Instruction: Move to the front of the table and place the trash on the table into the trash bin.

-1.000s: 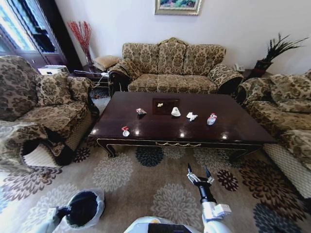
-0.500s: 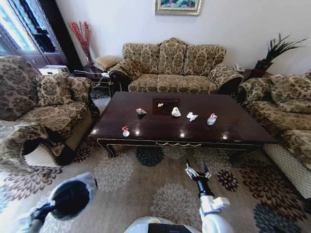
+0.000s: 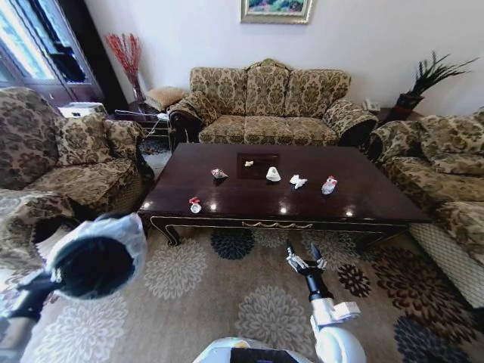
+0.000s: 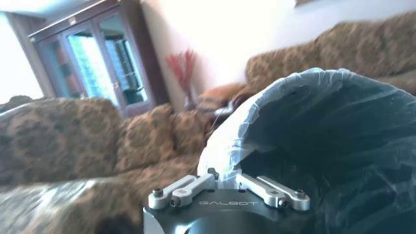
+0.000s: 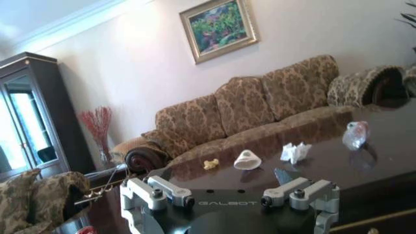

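The dark glossy table (image 3: 363,198) stands ahead of me on the carpet. The trash lies scattered on it: a crushed red-white can (image 3: 195,204), a wrapper (image 3: 219,174), a yellowish scrap (image 3: 249,163), a paper cup (image 3: 273,175), a tissue (image 3: 299,181) and a clear bottle (image 3: 329,185). My left gripper (image 3: 47,281) is shut on the rim of the bag-lined trash bin (image 3: 94,259), held up off the floor at my left with its mouth tipped toward me. My right gripper (image 3: 302,259) hangs open and empty over the carpet, short of the table's front edge.
Patterned sofas surround the table: one behind it (image 3: 268,102), one on the left (image 3: 68,166), one on the right (image 3: 442,174). Flowered carpet (image 3: 227,280) lies open between me and the table. A glass cabinet (image 4: 97,63) stands at the far left.
My left arm has lifted the trash bin from near the floor, up and to the left. My right gripper has crept slightly toward the table. The trash lies as before.
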Controlling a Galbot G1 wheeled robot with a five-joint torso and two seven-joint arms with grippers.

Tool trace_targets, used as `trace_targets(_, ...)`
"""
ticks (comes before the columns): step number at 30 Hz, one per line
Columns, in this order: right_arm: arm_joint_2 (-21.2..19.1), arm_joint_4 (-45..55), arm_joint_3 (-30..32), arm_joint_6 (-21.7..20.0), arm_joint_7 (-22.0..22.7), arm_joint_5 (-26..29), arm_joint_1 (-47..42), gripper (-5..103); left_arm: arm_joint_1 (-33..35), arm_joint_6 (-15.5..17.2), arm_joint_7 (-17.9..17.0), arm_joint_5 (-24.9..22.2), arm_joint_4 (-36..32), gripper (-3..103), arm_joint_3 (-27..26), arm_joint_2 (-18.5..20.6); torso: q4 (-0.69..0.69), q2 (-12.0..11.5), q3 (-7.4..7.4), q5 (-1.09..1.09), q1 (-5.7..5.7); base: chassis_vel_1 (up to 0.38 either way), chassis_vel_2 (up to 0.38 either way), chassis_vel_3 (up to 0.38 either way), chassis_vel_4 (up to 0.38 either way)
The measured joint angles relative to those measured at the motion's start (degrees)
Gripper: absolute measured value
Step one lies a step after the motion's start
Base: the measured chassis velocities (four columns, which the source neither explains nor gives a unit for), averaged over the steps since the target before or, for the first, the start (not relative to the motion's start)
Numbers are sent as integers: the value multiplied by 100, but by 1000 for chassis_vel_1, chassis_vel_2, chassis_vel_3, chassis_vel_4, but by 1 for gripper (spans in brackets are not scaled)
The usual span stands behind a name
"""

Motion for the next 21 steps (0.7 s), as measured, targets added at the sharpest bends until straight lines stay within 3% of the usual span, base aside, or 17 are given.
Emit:
trace_targets(3, -70, 106, 95, -48, -215, -346, -31, 100, -243, 476, -146, -459, -596, 0, 84, 356, -9, 1, 0, 2, 0, 0, 0, 0, 0)
trace_targets(4, -70, 106, 95, -48, -215, -346, -31, 100, -243, 476, -146, -459, -596, 0, 84, 356, -9, 1, 0, 2, 0, 0, 0, 0, 0)
trace_targets(6, -124, 196, 135, -29, -269, -490, -108, 100, -472, 928, -317, -698, -1012, 0, 328, 561, -14, 0, 1, 1, 1, 0, 0, 0, 0)
trace_targets(11, -133, 383, 170, 58, -246, -527, -316, 100, -594, 1377, -507, -730, -1514, 0, 735, 585, -6, 1, 0, 3, 1, 0, 0, 0, 0)
trace_targets(16, -100, 505, 165, 69, -204, -607, -434, 100, -672, 1560, -536, -626, -1523, 0, 962, 617, -4, 1, 0, 0, 0, 61, 50, -47, -36)
trace_targets(19, -67, 611, 125, 23, -183, -798, -454, 100, -855, 2004, -600, -593, -1387, 0, 1082, 879, -8, 1, 0, 2, 0, 111, 128, -129, -137)
trace_targets(21, -87, 693, 93, -12, -181, -862, -448, 100, -908, 2534, -634, -815, -1283, 0, 1063, 1237, -8, 0, 0, 0, 0, 195, 177, -202, -192)
